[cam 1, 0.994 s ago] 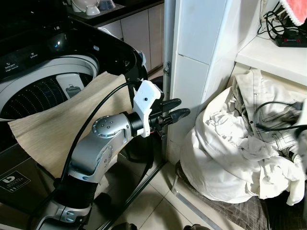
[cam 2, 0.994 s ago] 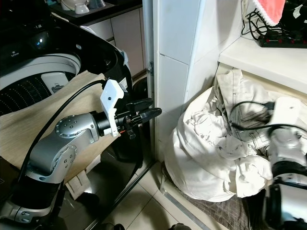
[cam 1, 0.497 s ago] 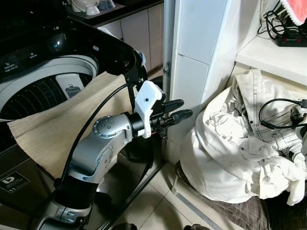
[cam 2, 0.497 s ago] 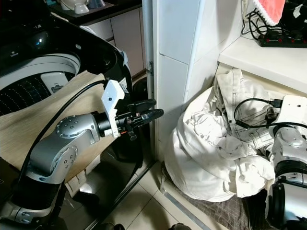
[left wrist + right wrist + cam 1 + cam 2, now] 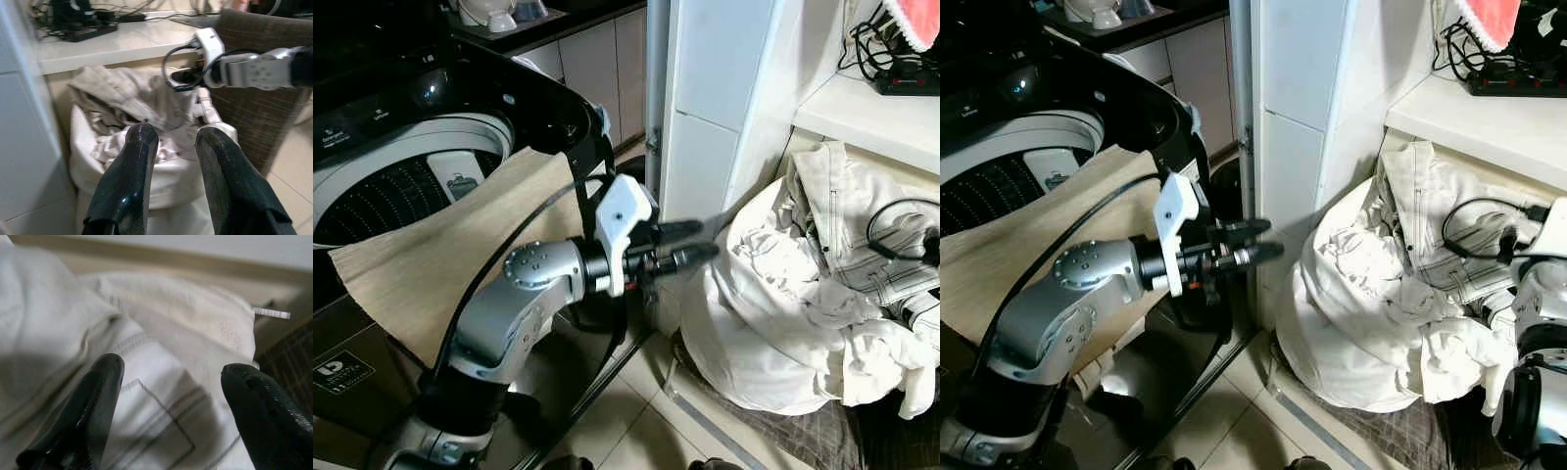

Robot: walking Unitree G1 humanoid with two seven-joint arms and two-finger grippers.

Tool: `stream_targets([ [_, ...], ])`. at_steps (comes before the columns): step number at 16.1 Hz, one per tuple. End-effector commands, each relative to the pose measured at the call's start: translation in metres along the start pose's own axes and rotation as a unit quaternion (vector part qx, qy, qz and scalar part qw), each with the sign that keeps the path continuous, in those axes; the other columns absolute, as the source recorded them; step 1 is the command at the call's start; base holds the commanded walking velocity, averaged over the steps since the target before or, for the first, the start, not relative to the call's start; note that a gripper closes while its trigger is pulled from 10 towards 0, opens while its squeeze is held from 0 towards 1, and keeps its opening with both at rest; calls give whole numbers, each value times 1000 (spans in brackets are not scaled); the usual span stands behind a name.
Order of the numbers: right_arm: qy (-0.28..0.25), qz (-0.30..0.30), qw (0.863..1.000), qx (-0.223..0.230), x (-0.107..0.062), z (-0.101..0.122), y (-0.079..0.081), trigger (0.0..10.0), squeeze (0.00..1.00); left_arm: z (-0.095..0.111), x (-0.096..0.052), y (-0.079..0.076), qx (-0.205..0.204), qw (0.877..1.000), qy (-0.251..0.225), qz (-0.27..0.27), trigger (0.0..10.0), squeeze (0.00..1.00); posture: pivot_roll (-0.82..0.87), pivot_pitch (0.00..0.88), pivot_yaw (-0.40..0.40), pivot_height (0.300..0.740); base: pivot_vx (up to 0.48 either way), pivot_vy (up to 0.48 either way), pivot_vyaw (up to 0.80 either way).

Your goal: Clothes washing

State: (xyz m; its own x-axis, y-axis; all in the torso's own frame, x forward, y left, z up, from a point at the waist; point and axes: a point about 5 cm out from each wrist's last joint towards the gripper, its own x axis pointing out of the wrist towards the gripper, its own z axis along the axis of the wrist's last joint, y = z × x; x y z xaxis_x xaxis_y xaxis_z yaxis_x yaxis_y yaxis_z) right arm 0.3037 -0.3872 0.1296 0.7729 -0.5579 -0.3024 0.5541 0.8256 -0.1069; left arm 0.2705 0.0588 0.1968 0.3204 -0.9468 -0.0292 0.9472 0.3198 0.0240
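A big pile of white clothes (image 5: 803, 294), with a dark-stitched white garment on top, fills the nook under the shelf. My left gripper (image 5: 698, 241) reaches from the washing machine side toward the pile, open, with nothing between its fingers (image 5: 142, 142). My right gripper (image 5: 172, 366) hovers open just above the dark-stitched white garment (image 5: 161, 421) at the pile's right side; its arm (image 5: 1540, 294) stands at the right edge. The top-loading washing machine (image 5: 401, 186) stands open on the left, with a beige cloth (image 5: 440, 255) draped over its front rim.
A white tiled column (image 5: 715, 127) stands between the machine and the pile. The shelf (image 5: 862, 117) above holds a power strip and cables (image 5: 901, 69). A dark fabric-covered surface lies under the clothes. A black cable loops from my left arm.
My left gripper has swung right, closer to the clothes pile. My right arm has shifted slightly to the right.
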Motion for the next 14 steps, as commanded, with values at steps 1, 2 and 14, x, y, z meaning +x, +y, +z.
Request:
stream_targets([
  [1,24,-10,1000,17,-1,-9,-4,10000,0,0,-1,-6,1,1000,5,-19,10000,0,-60,34,88,740,0,0,0],
  [2,40,-8,999,25,-1,-15,-4,10000,0,-1,-1,-7,2,1000,7,-22,10000,0,-59,36,88,740,0,0,0],
  [14,88,57,988,112,-5,-38,15,0,0,-2,-1,0,13,1000,20,2,10000,0,-56,40,87,740,0,0,0],
])
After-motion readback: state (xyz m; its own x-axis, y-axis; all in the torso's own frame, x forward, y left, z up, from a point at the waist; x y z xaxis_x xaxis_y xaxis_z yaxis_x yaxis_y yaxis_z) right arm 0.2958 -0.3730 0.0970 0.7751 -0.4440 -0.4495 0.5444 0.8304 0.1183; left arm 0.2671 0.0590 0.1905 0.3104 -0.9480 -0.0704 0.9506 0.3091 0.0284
